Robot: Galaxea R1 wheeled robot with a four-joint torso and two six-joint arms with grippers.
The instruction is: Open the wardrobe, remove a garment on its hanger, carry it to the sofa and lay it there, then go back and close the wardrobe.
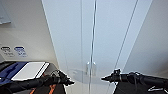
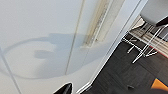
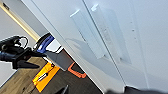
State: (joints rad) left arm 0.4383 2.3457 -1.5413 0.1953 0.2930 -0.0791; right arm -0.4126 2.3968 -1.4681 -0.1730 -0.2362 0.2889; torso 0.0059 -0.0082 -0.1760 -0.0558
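Observation:
The wardrobe (image 1: 75,37) stands right in front of me, tall and white, with both doors shut. Its two small white handles (image 1: 90,69) sit side by side at the doors' meeting edge, and they appear again in the right wrist view as handles (image 3: 96,35). My left gripper (image 1: 71,82) hovers just left of and below the handles, apart from the door. My right gripper (image 1: 103,78) points in from the right at about the same height, also short of the handles. The garment, the hanger and the sofa are hidden from me.
A dark case with a blue and white top (image 1: 27,71) lies at the wardrobe's left, with orange pieces (image 3: 46,76) on the dark floor. A white chair on thin metal legs (image 2: 150,37) stands beside the wardrobe. One black and one blue label (image 1: 20,51) mark the left wall.

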